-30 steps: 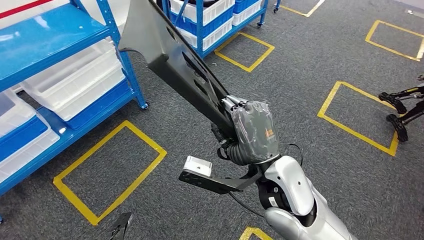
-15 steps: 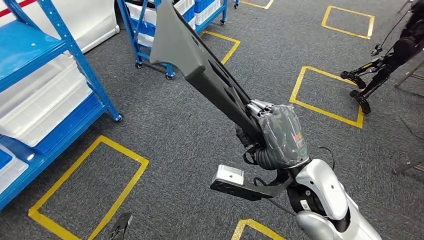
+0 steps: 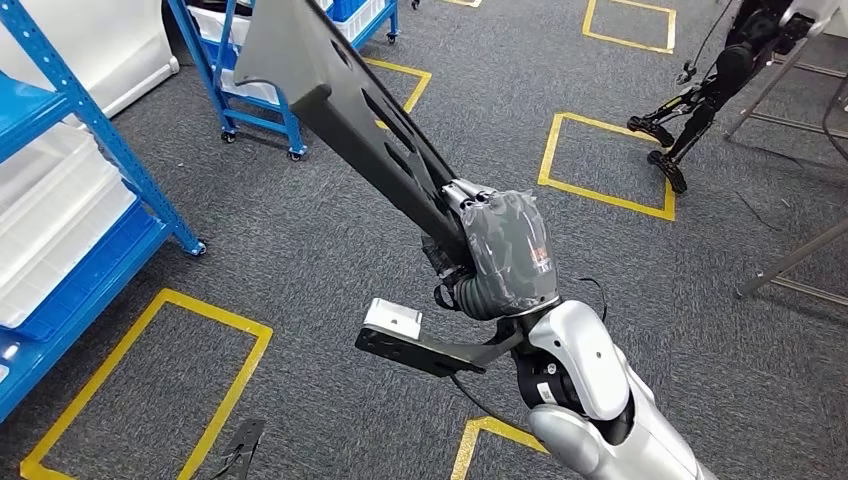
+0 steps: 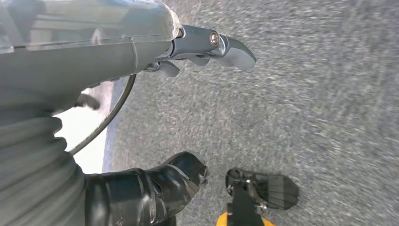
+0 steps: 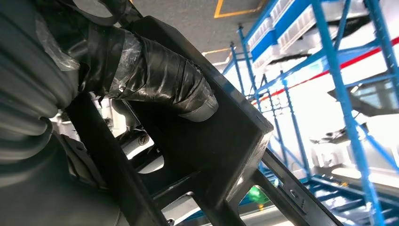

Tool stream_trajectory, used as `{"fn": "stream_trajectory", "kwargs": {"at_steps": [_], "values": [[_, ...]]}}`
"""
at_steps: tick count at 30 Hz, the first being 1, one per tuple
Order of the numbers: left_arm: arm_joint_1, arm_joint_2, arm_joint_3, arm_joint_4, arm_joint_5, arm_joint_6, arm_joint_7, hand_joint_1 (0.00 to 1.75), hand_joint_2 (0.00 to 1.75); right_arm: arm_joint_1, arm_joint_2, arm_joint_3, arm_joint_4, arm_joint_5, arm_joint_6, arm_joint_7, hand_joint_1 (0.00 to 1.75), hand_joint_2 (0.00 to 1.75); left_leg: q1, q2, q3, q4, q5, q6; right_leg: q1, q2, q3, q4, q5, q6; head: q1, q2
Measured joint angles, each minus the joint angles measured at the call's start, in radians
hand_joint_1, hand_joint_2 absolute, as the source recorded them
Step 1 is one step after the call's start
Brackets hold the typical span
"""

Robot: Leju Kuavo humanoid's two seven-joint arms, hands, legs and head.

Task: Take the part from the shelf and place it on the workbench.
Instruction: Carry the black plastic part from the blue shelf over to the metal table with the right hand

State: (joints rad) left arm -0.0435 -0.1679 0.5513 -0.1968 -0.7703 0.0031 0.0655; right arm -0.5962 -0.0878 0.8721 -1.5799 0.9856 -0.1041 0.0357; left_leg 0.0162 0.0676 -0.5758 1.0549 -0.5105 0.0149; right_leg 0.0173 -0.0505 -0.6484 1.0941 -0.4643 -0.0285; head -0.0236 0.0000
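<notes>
The part [image 3: 340, 100] is a long black panel with slotted cut-outs, raised slantwise over the carpet. My right hand [image 3: 503, 255], wrapped in grey cover, grips its lower end, and the wide end points up toward the shelving. In the right wrist view my taped thumb [image 5: 160, 77] presses on the part's black frame [image 5: 226, 141]. In the left wrist view my left hand [image 4: 94, 56] hangs above the grey carpet, its fingers [image 4: 221, 44] and thumb [image 4: 160, 186] apart with nothing between them.
Blue shelving with white bins [image 3: 60, 200] stands at the left, and a blue wheeled rack [image 3: 250, 90] behind it. Yellow taped squares [image 3: 600, 150] mark the grey carpet. A dark legged stand [image 3: 690, 110] and metal frame legs [image 3: 790, 260] are at the right.
The whole picture has shifted: the camera has turned, so the shelving has slid left and the stand at the right has come into sight. My right hand still holds the part.
</notes>
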Motion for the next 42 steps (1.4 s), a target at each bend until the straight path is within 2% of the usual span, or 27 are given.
{"fn": "stream_trajectory", "kwargs": {"at_steps": [2,3,5,7,9,10,11,12,13,15,17,19,21,23,25,26,27,28,30,32,33,35,37,39,40,41,42], "values": [[-0.001,-0.008,-0.005,0.000,-0.009,-0.006,0.008,0.00,1.75,0.010,-0.023,-0.002,-0.012,-0.003,-0.015,-0.002,1.75,1.75,0.000,0.016,0.004,-0.009,0.002,-0.005,0.015,-0.014,0.014,-0.036,0.001,-0.010,0.000,0.000],[-0.004,-0.011,-0.007,0.000,-0.013,-0.016,0.018,0.00,1.75,0.023,-0.048,-0.007,-0.027,-0.009,-0.025,-0.009,1.75,1.75,0.000,0.023,0.008,-0.015,0.003,-0.009,0.017,-0.005,0.017,-0.047,0.006,-0.014,0.000,0.000],[-0.010,-0.014,-0.010,0.000,-0.016,-0.040,0.031,0.00,1.75,0.062,-0.108,-0.031,-0.068,-0.027,-0.046,-0.038,1.75,1.75,0.002,0.007,0.010,-0.008,-0.011,-0.013,0.012,0.009,0.034,-0.075,0.019,-0.019,0.000,0.000],[-0.011,-0.010,-0.011,-0.001,-0.015,-0.051,0.024,0.00,1.75,0.097,-0.155,-0.064,-0.101,-0.035,-0.057,-0.063,1.75,1.75,0.004,-0.035,-0.020,0.069,-0.061,-0.014,0.004,0.026,0.045,-0.094,0.029,-0.024,0.002,0.000],[-0.003,-0.004,-0.012,-0.001,-0.014,-0.054,0.013,0.00,1.75,0.124,-0.183,-0.087,-0.124,-0.035,-0.058,-0.073,1.75,1.75,0.004,-0.057,-0.078,0.197,-0.117,-0.017,0.003,0.054,0.044,-0.093,0.030,-0.028,0.002,0.000],[0.001,0.000,-0.012,-0.001,-0.014,-0.055,0.009,0.00,1.75,0.136,-0.192,-0.093,-0.133,-0.034,-0.057,-0.076,1.75,1.75,0.004,-0.059,-0.099,0.239,-0.125,-0.019,0.002,0.070,0.043,-0.090,0.029,-0.027,0.002,0.000],[0.003,0.002,-0.012,-0.001,-0.014,-0.056,0.007,0.00,1.75,0.145,-0.200,-0.097,-0.140,-0.033,-0.056,-0.076,1.75,1.75,0.004,-0.060,-0.105,0.245,-0.113,-0.021,0.001,0.087,0.043,-0.086,0.028,-0.025,0.002,0.000],[0.004,0.004,-0.012,-0.001,-0.014,-0.056,0.006,0.00,1.75,0.153,-0.208,-0.101,-0.147,-0.031,-0.055,-0.076,1.75,1.75,0.005,-0.062,-0.093,0.212,-0.082,-0.022,0.000,0.103,0.041,-0.079,0.025,-0.022,0.002,0.000],[0.004,0.006,-0.012,-0.001,-0.014,-0.057,0.005,0.00,1.75,0.157,-0.213,-0.105,-0.152,-0.030,-0.054,-0.076,1.75,1.75,0.007,-0.073,-0.067,0.149,-0.043,-0.023,-0.003,0.118,0.039,-0.070,0.020,-0.017,0.002,0.000],[0.003,0.008,-0.012,-0.001,-0.014,-0.057,0.004,0.00,1.75,0.162,-0.221,-0.112,-0.162,-0.028,-0.052,-0.075,1.75,1.75,0.010,-0.118,-0.020,0.041,-0.001,-0.021,-0.006,0.144,0.026,-0.045,0.010,-0.005,0.002,0.000],[0.003,0.009,-0.012,-0.002,-0.008,-0.048,0.000,0.00,1.75,0.168,-0.230,-0.117,-0.172,-0.026,-0.052,-0.075,1.75,1.75,0.007,-0.144,-0.008,0.011,-0.003,-0.011,-0.011,0.165,0.009,-0.031,0.009,0.010,0.002,0.000],[0.004,0.004,-0.011,-0.002,0.005,-0.023,-0.006,0.00,1.75,0.184,-0.248,-0.127,-0.184,-0.024,-0.053,-0.076,1.75,1.75,0.005,-0.125,-0.005,0.000,0.004,0.004,-0.016,0.178,0.002,-0.033,0.014,0.023,0.002,0.000],[0.007,-0.003,-0.008,-0.002,0.017,-0.004,-0.013,0.00,1.75,0.197,-0.271,-0.138,-0.195,-0.024,-0.054,-0.079,1.75,1.75,0.008,-0.103,0.004,-0.016,0.013,0.019,-0.014,0.141,-0.013,-0.004,-0.006,0.035,0.009,0.000],[0.013,-0.006,-0.005,-0.002,0.023,-0.008,-0.017,0.00,1.75,0.199,-0.287,-0.148,-0.200,-0.028,-0.051,-0.087,1.75,1.75,0.007,-0.078,0.010,-0.026,0.016,0.026,-0.017,0.081,-0.063,0.100,-0.062,0.047,0.017,0.000],[0.018,-0.004,-0.002,-0.002,0.026,-0.027,-0.021,0.00,1.75,0.198,-0.293,-0.153,-0.200,-0.039,-0.042,-0.096,1.75,1.75,0.004,-0.051,0.012,-0.027,0.013,0.026,-0.026,0.059,-0.121,0.211,-0.104,0.056,0.018,0.000],[0.019,-0.003,0.000,-0.002,0.027,-0.038,-0.023,0.00,1.75,0.197,-0.294,-0.154,-0.200,-0.046,-0.035,-0.100,1.75,1.75,0.004,-0.037,0.013,-0.027,0.011,0.025,-0.030,0.057,-0.130,0.226,-0.100,0.059,0.018,0.000],[0.018,-0.001,0.002,-0.002,0.027,-0.049,-0.026,0.00,1.75,0.196,-0.296,-0.156,-0.200,-0.052,-0.028,-0.102,1.75,1.75,0.003,-0.026,0.015,-0.027,0.009,0.024,-0.033,0.054,-0.119,0.204,-0.078,0.060,0.018,0.000],[0.017,0.001,0.002,-0.002,0.026,-0.059,-0.028,0.00,1.75,0.194,-0.297,-0.158,-0.200,-0.055,-0.023,-0.104,1.75,1.75,0.003,-0.016,0.019,-0.027,0.006,0.022,-0.035,0.048,-0.088,0.146,-0.043,0.060,0.018,0.000],[0.015,0.002,0.004,-0.002,0.025,-0.073,-0.033,0.00,1.75,0.185,-0.299,-0.164,-0.201,-0.058,-0.018,-0.106,1.75,1.75,0.002,0.000,0.027,-0.028,-0.001,0.015,-0.029,0.015,-0.015,0.007,0.010,0.054,0.017,0.000],[0.013,0.003,0.006,-0.002,0.025,-0.087,-0.033,0.00,1.75,0.176,-0.300,-0.170,-0.202,-0.057,-0.017,-0.107,1.75,1.75,0.000,0.014,0.033,-0.031,-0.006,0.005,-0.016,-0.004,0.018,-0.054,0.020,0.043,0.017,0.000],[0.011,0.003,0.007,-0.002,0.025,-0.095,-0.032,0.00,1.75,0.173,-0.302,-0.171,-0.202,-0.057,-0.016,-0.107,1.75,1.75,0.001,0.022,0.035,-0.033,-0.007,0.000,-0.009,0.002,0.018,-0.056,0.018,0.037,0.017,0.000],[0.008,0.002,0.009,-0.002,0.026,-0.111,-0.028,0.00,1.75,0.171,-0.306,-0.174,-0.203,-0.055,-0.015,-0.105,1.75,1.75,0.005,0.029,0.042,-0.034,-0.013,-0.011,-0.007,0.021,0.025,-0.067,0.021,0.025,0.017,0.000],[0.004,0.001,0.010,-0.002,0.023,-0.125,-0.014,0.00,1.75,0.164,-0.309,-0.178,-0.204,-0.051,-0.014,-0.103,1.75,1.75,0.007,-0.005,0.023,0.015,-0.047,-0.014,-0.012,0.037,0.038,-0.084,0.026,0.009,0.016,0.000],[-0.004,0.002,0.011,-0.002,0.019,-0.146,0.027,0.00,1.75,0.156,-0.310,-0.179,-0.201,-0.044,-0.013,-0.101,1.75,1.75,0.007,-0.048,-0.042,0.141,-0.104,-0.012,-0.014,0.055,0.044,-0.089,0.027,-0.002,0.014,0.000],[-0.010,0.002,0.012,-0.002,0.018,-0.156,0.055,0.00,1.75,0.154,-0.309,-0.179,-0.197,-0.042,-0.012,-0.102,1.75,1.75,0.006,-0.057,-0.080,0.204,-0.123,-0.012,-0.013,0.066,0.044,-0.087,0.026,-0.005,0.013,0.000],[-0.017,0.002,0.014,-0.002,0.018,-0.164,0.078,0.00,1.75,0.154,-0.309,-0.179,-0.194,-0.041,-0.011,-0.104,1.75,1.75,0.006,-0.060,-0.109,0.245,-0.125,-0.012,-0.011,0.078,0.044,-0.084,0.024,-0.006,0.013,0.000],[-0.025,0.002,0.016,-0.002,0.018,-0.169,0.095,0.00,1.75,0.154,-0.308,-0.179,-0.190,-0.039,-0.011,-0.106,1.75,1.75,0.006,-0.062,-0.120,0.248,-0.106,-0.011,-0.010,0.091,0.044,-0.080,0.021,-0.006,0.014,0.000]]}}
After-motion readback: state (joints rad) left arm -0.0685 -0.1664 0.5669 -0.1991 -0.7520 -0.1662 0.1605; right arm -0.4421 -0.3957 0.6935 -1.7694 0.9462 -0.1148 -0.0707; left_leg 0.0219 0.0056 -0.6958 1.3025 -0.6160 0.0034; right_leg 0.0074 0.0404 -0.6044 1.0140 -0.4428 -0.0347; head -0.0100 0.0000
